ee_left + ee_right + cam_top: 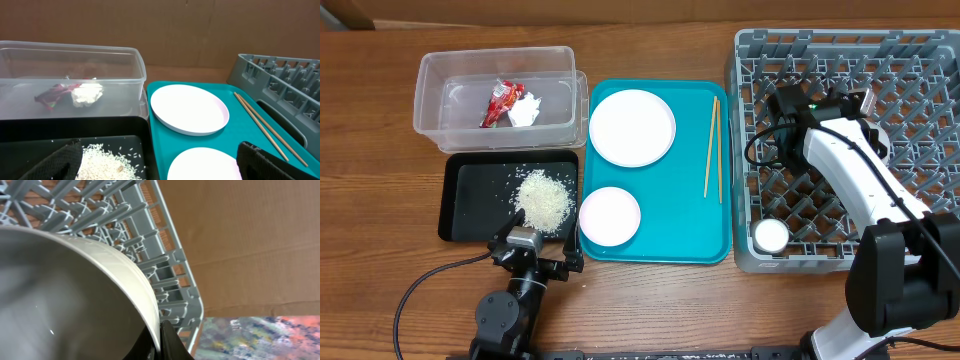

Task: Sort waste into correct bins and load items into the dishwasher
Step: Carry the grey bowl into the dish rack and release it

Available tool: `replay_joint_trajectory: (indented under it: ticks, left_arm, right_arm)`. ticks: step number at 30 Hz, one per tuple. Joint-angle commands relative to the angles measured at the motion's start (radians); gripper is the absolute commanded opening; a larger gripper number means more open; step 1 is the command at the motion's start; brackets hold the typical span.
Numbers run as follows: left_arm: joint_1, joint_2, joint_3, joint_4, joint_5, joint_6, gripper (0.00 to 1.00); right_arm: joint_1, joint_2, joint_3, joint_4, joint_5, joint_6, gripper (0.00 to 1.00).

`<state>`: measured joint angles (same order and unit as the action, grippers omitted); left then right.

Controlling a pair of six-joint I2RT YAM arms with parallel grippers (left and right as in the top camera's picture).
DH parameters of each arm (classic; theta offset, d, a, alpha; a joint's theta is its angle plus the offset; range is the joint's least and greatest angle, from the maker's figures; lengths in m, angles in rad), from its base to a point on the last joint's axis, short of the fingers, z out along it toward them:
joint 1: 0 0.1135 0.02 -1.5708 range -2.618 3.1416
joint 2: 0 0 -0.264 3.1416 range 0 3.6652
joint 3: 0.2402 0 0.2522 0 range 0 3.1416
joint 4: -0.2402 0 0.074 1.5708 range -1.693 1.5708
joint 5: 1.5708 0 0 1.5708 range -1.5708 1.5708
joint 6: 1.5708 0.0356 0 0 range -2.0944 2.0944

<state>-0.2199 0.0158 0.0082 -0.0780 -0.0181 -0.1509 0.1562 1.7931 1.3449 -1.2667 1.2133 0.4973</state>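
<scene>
Clamped right gripper [158,345] on a bowl [75,290] rim over the rack [910,70]. Hung left gripper [537,260], fingers spread wide, at the black tray [470,185] near edge, by the rice [544,198].

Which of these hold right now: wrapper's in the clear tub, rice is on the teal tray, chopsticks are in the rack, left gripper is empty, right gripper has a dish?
1. The red wrapper is in the clear tub: true.
2. The rice is on the teal tray: false; it lies on the black tray.
3. The chopsticks are in the rack: false; they lie on the teal tray.
4. The left gripper is open and empty: true.
5. The right gripper grips a white dish over the rack: true.
</scene>
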Motion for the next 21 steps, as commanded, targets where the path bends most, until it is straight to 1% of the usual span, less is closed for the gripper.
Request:
replay_joint_trajectory:
  ticks: [1, 7, 10, 17, 21]
  left_arm:
    - [0.005, -0.005, -0.003, 0.001, 0.011, -0.006, 1.00]
    - [0.005, -0.005, -0.003, 0.001, 0.011, -0.006, 1.00]
    - [0.005, -0.005, -0.003, 0.001, 0.011, -0.006, 1.00]
    - [0.005, -0.005, -0.003, 0.001, 0.011, -0.006, 1.00]
    - [0.005, -0.005, -0.003, 0.001, 0.011, -0.006, 1.00]
  right_arm:
    - [0.000, 0.010, -0.005, 0.002, 0.063, 0.005, 0.04]
    - [0.000, 0.010, -0.005, -0.004, 0.064, 0.001, 0.04]
    - [0.000, 0.010, -0.005, 0.002, 0.095, 0.000, 0.04]
    - [0.000, 0.010, -0.005, 0.066, 0.114, -0.103, 0.04]
    - [0.000, 0.010, -0.010, 0.064, 0.102, -0.105, 0.04]
